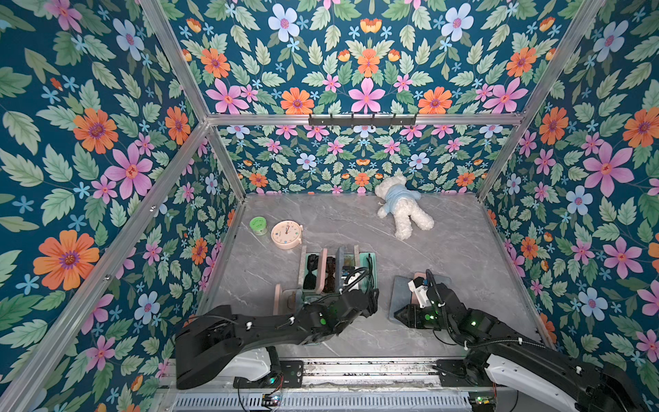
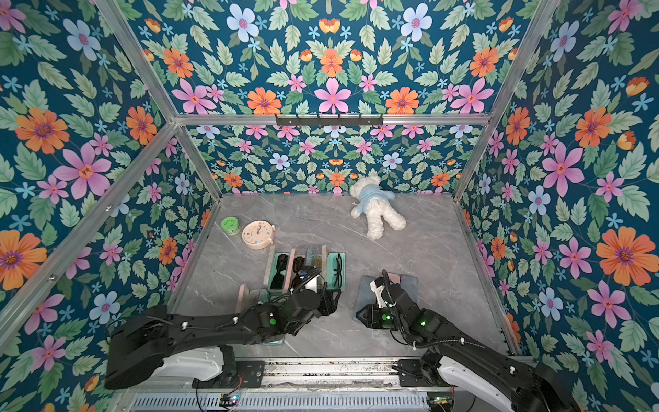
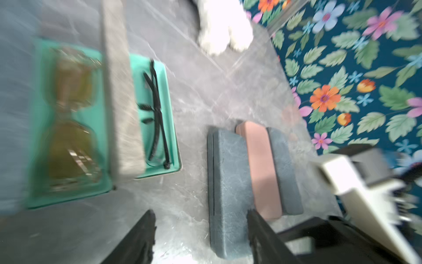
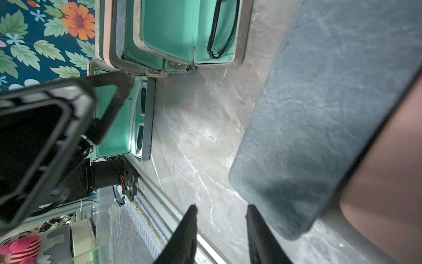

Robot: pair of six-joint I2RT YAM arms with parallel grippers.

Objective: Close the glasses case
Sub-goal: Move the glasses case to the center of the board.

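1. Low in the left wrist view, the left gripper (image 3: pixel 201 240) hangs over bare table (image 3: pixel 194 102), its fingers spread wide with nothing between them.
2. Up and to the left of it lie two open glasses cases side by side. The case with yellow-lensed glasses (image 3: pixel 37 114) has its grey lid (image 3: pixel 121 102) standing upright. The case with thin black glasses (image 3: pixel 138 68) is on the lid's far side.
3. A closed grey case (image 3: pixel 228 194) lies at lower right, touching a pink case (image 3: pixel 260 169).
4. At lower centre of the right wrist view, the right gripper (image 4: pixel 221 235) has its fingers apart and empty, near that closed grey case's corner.
5. In both top views the left arm (image 1: pixel 267 324) covers the near ends of the open cases and hides its own fingertips. The left wrist picture is smeared, so the case edges are hard to make out.
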